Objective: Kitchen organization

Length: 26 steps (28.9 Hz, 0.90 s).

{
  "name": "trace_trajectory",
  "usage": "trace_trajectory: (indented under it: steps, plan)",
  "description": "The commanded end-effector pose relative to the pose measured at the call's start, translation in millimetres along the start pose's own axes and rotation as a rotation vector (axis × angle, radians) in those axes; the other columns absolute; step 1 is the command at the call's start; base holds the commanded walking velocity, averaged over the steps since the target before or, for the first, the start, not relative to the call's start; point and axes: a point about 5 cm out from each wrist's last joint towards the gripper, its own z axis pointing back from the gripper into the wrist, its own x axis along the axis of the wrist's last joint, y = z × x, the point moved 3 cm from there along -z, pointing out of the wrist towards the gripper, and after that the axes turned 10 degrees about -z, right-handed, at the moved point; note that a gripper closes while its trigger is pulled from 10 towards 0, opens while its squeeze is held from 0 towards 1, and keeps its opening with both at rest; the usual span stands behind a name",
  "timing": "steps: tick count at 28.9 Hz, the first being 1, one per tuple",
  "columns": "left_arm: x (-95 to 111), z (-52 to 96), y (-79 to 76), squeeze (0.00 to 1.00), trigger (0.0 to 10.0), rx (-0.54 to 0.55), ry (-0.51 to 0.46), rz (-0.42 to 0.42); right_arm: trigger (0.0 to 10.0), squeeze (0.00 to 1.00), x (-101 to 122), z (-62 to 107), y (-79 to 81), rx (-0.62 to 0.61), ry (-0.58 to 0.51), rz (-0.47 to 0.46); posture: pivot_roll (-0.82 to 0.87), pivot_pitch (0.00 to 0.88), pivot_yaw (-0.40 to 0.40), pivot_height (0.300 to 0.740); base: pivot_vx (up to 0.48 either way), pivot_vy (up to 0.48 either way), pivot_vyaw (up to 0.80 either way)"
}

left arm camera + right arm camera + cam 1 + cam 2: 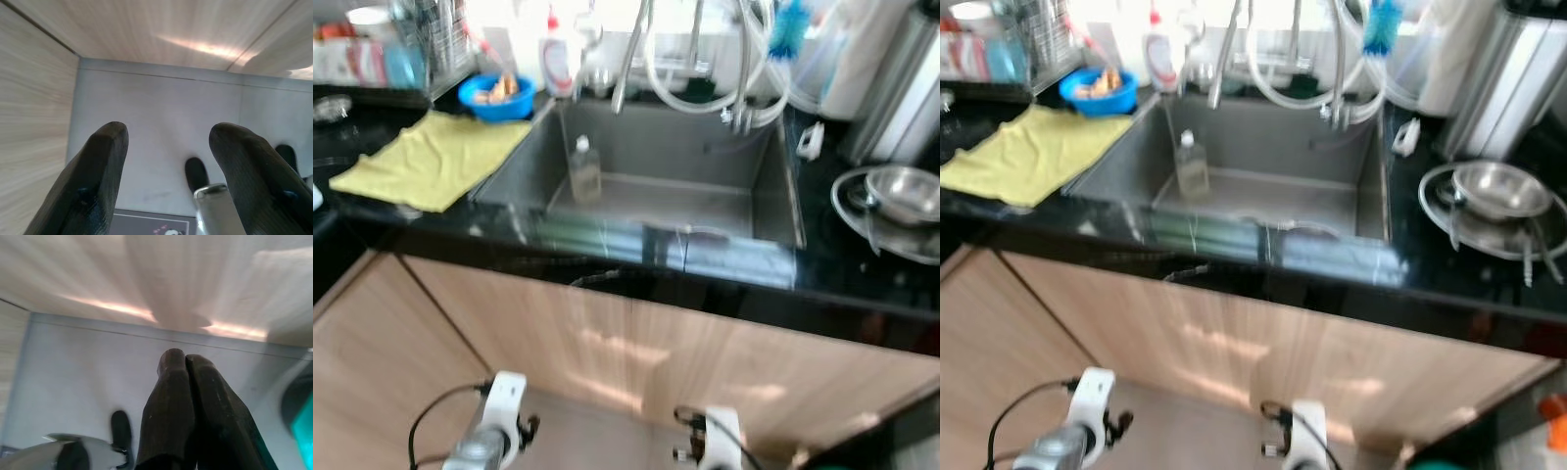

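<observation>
I face a steel sink [705, 201] set in a black counter [862, 269]. A small clear bottle [584, 168] stands upright inside the sink. A yellow cloth [431, 157] lies on the counter to its left. Both arms hang low in front of the wooden cabinet doors, the left arm [499, 411] and the right arm [717, 436]. My left gripper [168, 142] is open with nothing between its fingers. My right gripper [186, 360] is shut, its fingers pressed together with nothing between them. Both point down at a grey floor.
A blue bowl [496, 96] with food and a white squeeze bottle [556, 59] stand behind the cloth. A steel bowl [904, 191] rests on a plate at the right. The faucet [631, 54], hoses and a blue brush [790, 27] hang over the sink.
</observation>
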Motion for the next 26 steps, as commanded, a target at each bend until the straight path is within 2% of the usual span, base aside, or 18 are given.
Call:
trace_trajectory:
  steps: [1,6,9,26]
  plan:
    - [-5,1.0,0.2,0.00,10.0,-0.001,0.015,0.004,10.0,0.00,-5,0.8,-1.7,-0.016,0.019,-0.003,-0.07,0.000,0.046,0.740,0.000,0.000,0.00]
    - [-5,1.0,0.3,0.00,10.0,0.000,0.012,0.003,10.0,0.00,-3,-0.5,5.9,-0.011,0.020,-0.003,-0.07,0.000,0.047,0.740,0.000,0.000,0.00]
    - [-5,0.9,0.1,0.00,10.0,-0.001,0.011,0.002,10.0,0.00,-4,1.0,-8.8,-0.025,0.025,-0.013,-0.07,0.000,0.048,0.740,0.000,0.000,-0.14]
    - [0,0.2,-1.7,0.00,10.0,-0.008,-0.010,0.013,10.0,0.00,-5,1.6,-15.0,-0.028,0.033,-0.009,-0.07,0.000,0.047,0.740,0.000,0.000,-0.67]
